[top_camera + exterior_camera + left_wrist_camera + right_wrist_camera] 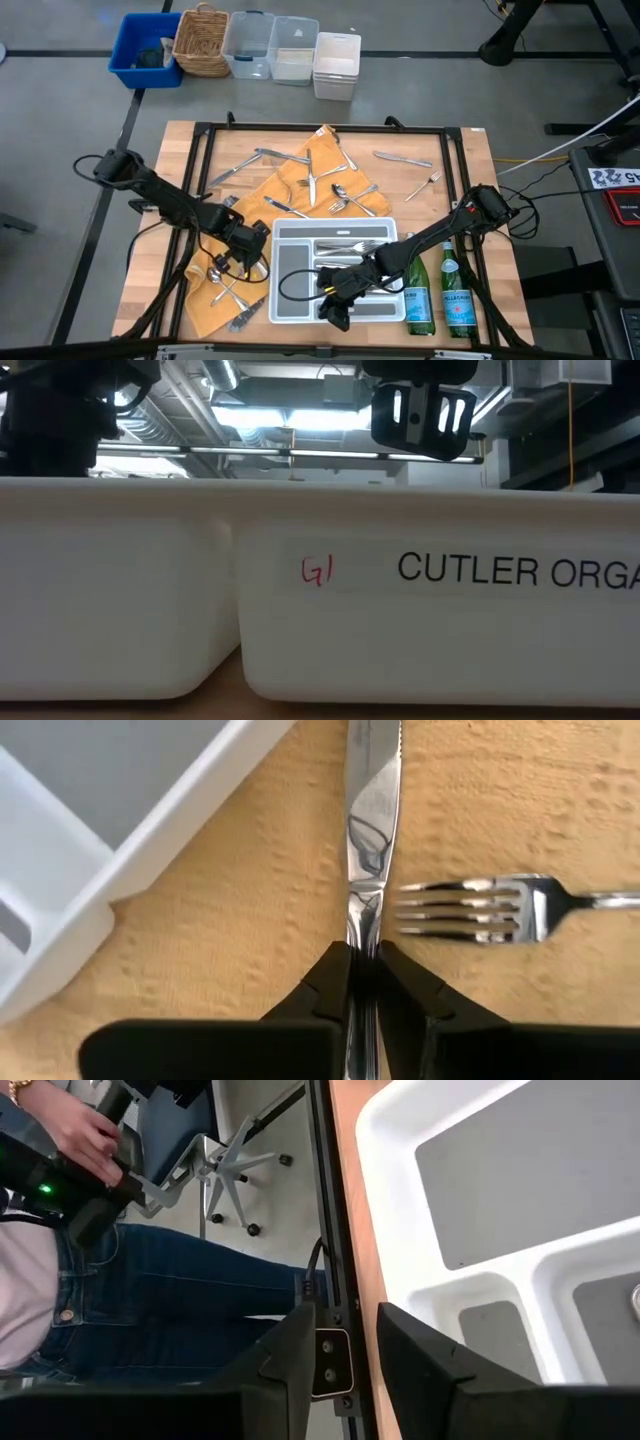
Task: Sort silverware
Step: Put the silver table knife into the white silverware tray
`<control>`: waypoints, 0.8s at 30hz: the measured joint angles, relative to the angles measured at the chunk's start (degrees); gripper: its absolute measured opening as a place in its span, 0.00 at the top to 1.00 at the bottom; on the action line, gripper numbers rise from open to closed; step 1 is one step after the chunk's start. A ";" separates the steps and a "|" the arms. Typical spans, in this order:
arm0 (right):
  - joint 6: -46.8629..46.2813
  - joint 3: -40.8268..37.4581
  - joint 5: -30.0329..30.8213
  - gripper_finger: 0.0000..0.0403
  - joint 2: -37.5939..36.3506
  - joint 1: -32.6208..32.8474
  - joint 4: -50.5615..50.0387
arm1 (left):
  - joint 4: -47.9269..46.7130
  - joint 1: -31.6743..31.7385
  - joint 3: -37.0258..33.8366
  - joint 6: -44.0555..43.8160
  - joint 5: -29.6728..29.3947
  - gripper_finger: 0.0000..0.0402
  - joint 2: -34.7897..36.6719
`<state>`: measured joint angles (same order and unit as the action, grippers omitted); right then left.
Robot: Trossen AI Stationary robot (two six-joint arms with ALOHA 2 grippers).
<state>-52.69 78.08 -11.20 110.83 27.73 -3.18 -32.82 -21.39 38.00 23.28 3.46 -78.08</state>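
Observation:
The silverware is scattered on an orange cloth (300, 190) and on the bare wood: forks, spoons and knives (335, 195), with two more pieces at the far right (403, 158). A white divided tray (290, 300) holds several forks (345, 247). My left gripper (245, 248) is at the tray's left side, shut and empty above a table knife (372, 820); a fork (480, 907) lies beside it. My right gripper (338, 305) is open and empty over the tray's near edge (400, 1230); it also shows in the low view (420, 415). My left gripper has its two fingers (330, 985) closed above the knife's handle, not holding it. The fingers come from above, one toward each side of the knife. The serrated blade runs out past the fingertips over the cloth; whether it is clear of the cloth I cannot tell.
Two green glass bottles (418, 295) stand right of the tray at the near edge. A black frame (200, 140) rims the table. Bins and a basket (203, 40) sit on the floor beyond the far edge. A person (100, 1280) stands by the near edge.

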 joint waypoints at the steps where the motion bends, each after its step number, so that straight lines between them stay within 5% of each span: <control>1: 0.00 0.00 0.00 0.73 0.00 0.00 0.00 | -0.67 0.00 0.00 -0.04 0.00 0.93 0.50; 24: 0.02 -0.02 0.00 0.73 0.00 0.00 0.10 | -9.79 0.02 0.11 -4.02 -0.07 0.92 18.73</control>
<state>-52.66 78.06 -11.20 110.83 27.73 -3.08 -42.61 -21.37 38.11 19.27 3.40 -59.35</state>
